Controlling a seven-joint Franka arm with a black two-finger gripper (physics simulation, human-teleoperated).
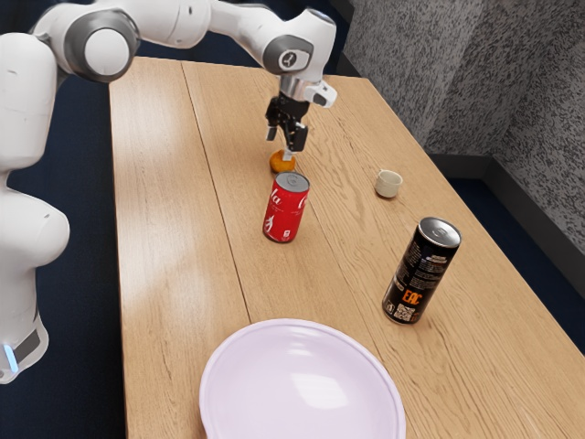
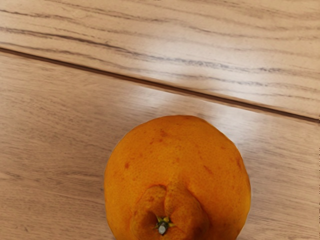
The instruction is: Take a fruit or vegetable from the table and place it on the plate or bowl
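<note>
An orange [image 1: 281,164] with a knobbly stem end sits on the wooden table, just behind a red soda can [image 1: 286,208]. In the wrist view the orange [image 2: 177,180] lies directly under my hand, stem facing up. My black gripper [image 1: 285,140] hangs right above the orange, fingers open and pointing down, not touching it. A large pale pink plate [image 1: 302,389] rests at the table's near edge, well away from the gripper.
The red soda can stands upright close in front of the orange. A black can [image 1: 420,272] stands toward the exterior view's right, and a small cream cup [image 1: 388,184] sits beyond it. A dark seam [image 2: 160,85] runs between the table planks.
</note>
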